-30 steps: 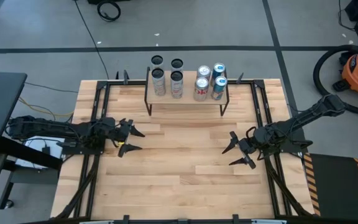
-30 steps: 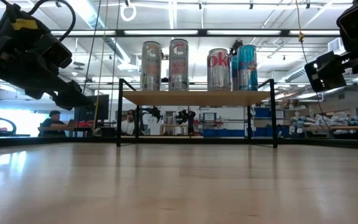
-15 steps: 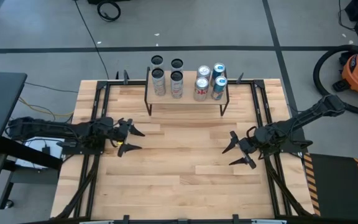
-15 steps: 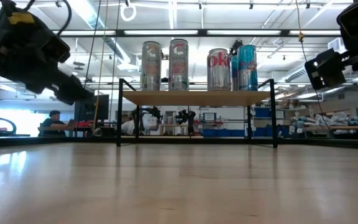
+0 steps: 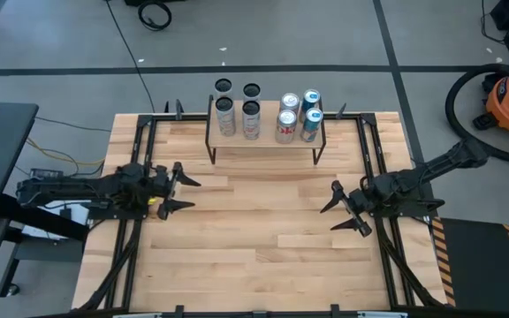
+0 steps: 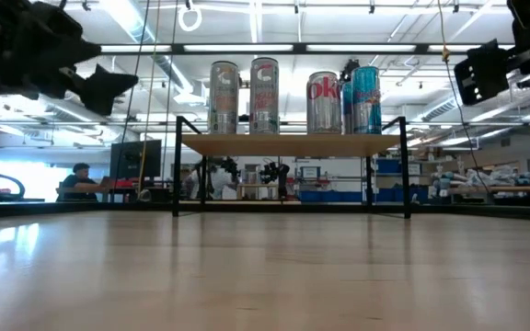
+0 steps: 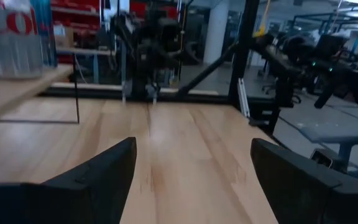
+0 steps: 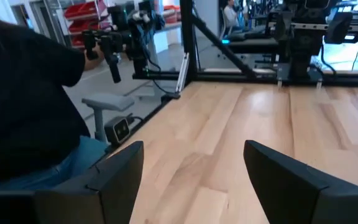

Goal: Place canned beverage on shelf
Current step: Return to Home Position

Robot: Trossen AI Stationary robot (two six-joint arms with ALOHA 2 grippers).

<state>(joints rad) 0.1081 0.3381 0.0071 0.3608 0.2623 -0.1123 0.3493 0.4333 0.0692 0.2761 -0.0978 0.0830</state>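
High view: counter with stocked shelf, both arms parked at the sides.
Shelf stands at the counter's far edge. It carries eight cans in two-deep rows, like behind like: the silver cans on its left half, the cola can and blue can on its right. This looks like sorting by kind. Left end effector and right end effector hang well apart from the shelf, fingers spread and empty, likely because placing is finished.
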